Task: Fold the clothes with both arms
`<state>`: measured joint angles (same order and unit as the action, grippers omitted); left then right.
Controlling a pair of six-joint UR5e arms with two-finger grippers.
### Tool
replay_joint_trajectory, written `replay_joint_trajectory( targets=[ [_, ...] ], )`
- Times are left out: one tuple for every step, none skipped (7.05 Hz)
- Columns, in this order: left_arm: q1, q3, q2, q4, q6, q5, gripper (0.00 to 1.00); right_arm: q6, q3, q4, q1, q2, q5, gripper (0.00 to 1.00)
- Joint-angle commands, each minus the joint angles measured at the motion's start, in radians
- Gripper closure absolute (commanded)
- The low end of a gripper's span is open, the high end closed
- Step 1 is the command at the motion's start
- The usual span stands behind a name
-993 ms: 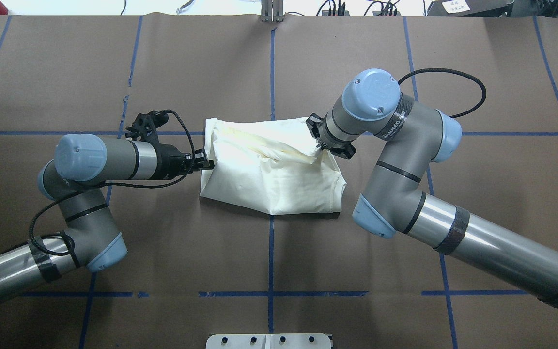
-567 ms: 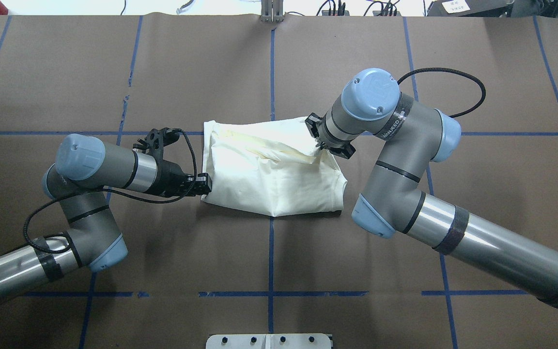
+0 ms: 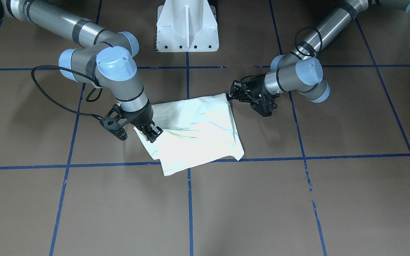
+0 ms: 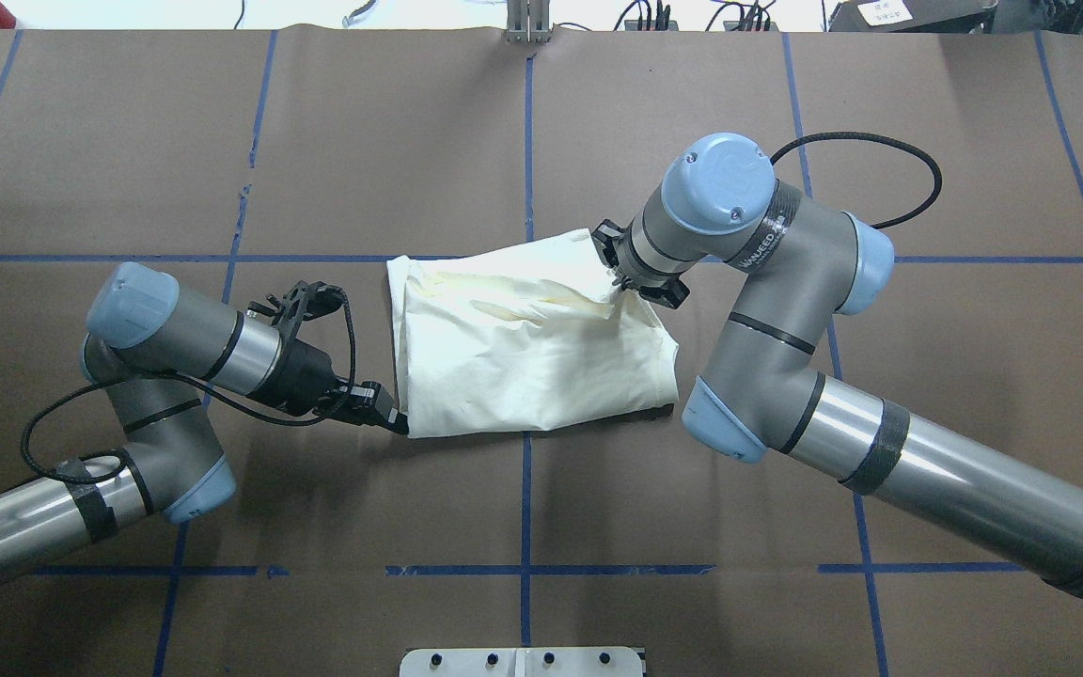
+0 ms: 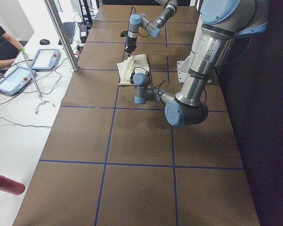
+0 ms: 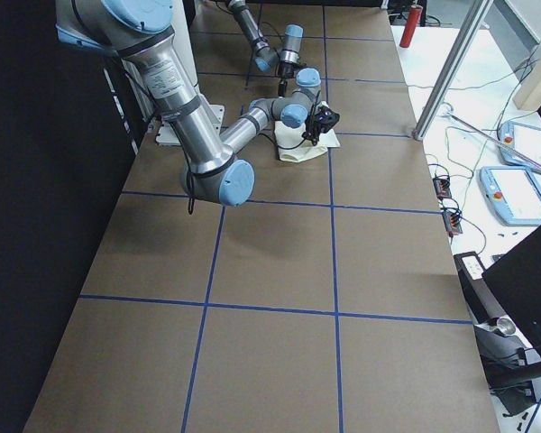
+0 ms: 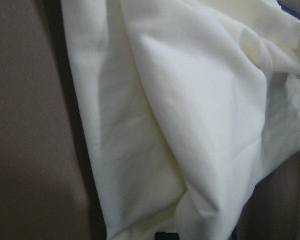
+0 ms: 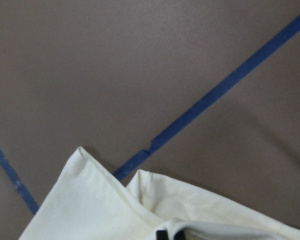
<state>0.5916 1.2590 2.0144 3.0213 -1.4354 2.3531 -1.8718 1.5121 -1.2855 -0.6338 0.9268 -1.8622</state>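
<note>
Jaws of the left arm (image 4: pixel 212 338) pinch the T-shirt (image 4: pixel 541 357) corner, the right arm's (image 4: pixel 767 235) a bunched fold (both clenched); best pull evenly, keeping cloth taut.

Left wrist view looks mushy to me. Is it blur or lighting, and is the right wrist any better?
Left wrist view: soft focus, the shirt fills it, folds smeared, dark shadow along its left edge. Right wrist view: sharper, hem and blue tape crisp. Front-facing view: shirt slightly blown out.
</note>
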Motion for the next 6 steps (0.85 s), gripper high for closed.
replay_joint_trajectory(
  targets=[
    [0.034, -0.018, -0.023, 0.100, -0.006, 0.084, 1.00, -0.001, 0.000, 0.000, 0.000, 0.000, 0.000, 1.00],
    [0.063, -0.009, -0.028, 0.131, -0.075, 0.097, 1.00, -0.001, 0.000, 0.000, 0.000, 0.000, 0.000, 1.00],
    [0.080, -0.009, 0.002, 0.117, -0.135, 0.069, 1.00, -0.001, 0.002, 0.000, 0.000, 0.000, 0.000, 1.00],
    [0.095, -0.003, 0.032, 0.113, -0.198, 0.005, 1.00, -0.001, 0.000, 0.000, 0.000, 0.000, 0.000, 1.00],
    [0.099, 0.000, 0.080, 0.096, -0.280, -0.030, 1.00, -0.001, 0.000, 0.000, 0.000, 0.000, 0.000, 1.00],
    [0.094, 0.003, 0.107, 0.043, -0.292, -0.085, 1.00, 0.000, 0.000, 0.002, 0.000, 0.000, 0.000, 1.00]
  ],
)
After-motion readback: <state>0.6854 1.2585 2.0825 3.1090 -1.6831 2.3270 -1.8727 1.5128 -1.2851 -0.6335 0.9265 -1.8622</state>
